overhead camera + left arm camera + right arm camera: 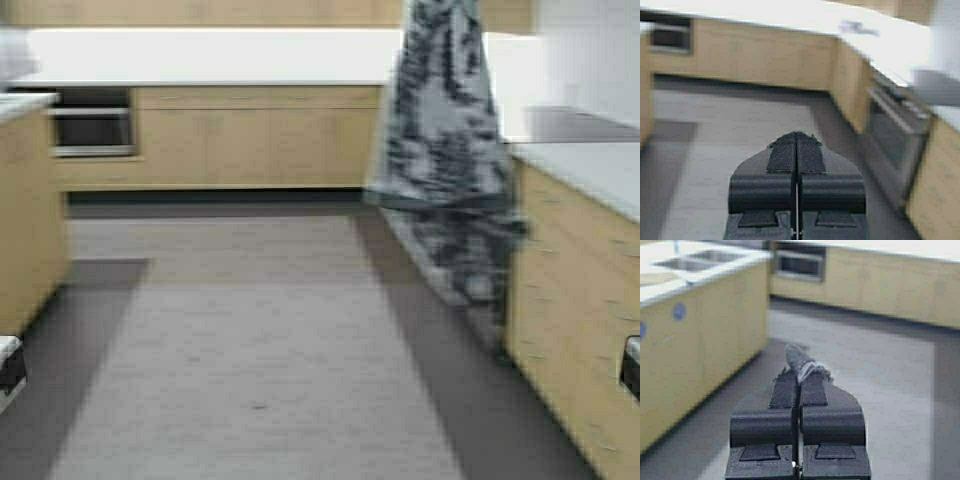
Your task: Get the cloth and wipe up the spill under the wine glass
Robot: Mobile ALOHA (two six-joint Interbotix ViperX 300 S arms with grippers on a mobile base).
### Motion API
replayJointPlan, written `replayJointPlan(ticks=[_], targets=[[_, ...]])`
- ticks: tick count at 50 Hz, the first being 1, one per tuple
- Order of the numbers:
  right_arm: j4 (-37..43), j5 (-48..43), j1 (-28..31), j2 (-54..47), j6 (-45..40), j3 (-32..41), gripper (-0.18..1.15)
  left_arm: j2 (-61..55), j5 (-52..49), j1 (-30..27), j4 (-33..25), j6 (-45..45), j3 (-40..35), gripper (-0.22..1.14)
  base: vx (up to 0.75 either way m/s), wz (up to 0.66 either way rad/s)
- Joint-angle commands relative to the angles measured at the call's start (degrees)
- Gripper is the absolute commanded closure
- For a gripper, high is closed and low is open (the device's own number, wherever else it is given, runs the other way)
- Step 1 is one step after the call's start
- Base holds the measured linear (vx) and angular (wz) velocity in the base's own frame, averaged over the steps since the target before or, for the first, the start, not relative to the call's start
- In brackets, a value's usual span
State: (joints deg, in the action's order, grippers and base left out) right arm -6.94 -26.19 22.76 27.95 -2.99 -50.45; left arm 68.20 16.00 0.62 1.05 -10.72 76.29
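Two tools: both closed.
Right tool (798,376): pinches a grey fabric tuft.
Left tool (796,145): holds nothing.
Cloth (445,150): hangs beside cabinets (575,300).

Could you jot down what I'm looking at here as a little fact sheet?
Place: kitchen with wood-fronted cabinets and grey floor
Cloth: hanging in the air, patterned, a tuft pinched in the right gripper
Right gripper: shut on the cloth
Left gripper: shut, holding nothing
Wine glass: not in view
Spill: not in view
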Motion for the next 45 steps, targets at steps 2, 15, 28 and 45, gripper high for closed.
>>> replayJointPlan(ticks=[2,15,28,45], targets=[[0.79,-1.76,-1.23,0.62,0.00,0.53,0.91,0.18,0.26,-0.09,-0.09,0.09,-1.32,0.89,-0.02,0.61],[0.97,-1.85,-1.23,0.62,0.00,0.70,0.91,0.44,0.26,-0.09,0.00,0.26,-1.14,0.89,-0.01,0.59],[0.97,-1.85,-1.32,0.62,0.00,0.97,0.91,-0.09,0.35,-0.09,0.00,0.35,-1.05,0.89,0.00,0.47],[0.97,-2.02,-1.23,0.53,0.09,0.97,0.91,-3.43,1.14,-0.09,0.18,0.79,-1.58,0.89,0.01,0.33]])
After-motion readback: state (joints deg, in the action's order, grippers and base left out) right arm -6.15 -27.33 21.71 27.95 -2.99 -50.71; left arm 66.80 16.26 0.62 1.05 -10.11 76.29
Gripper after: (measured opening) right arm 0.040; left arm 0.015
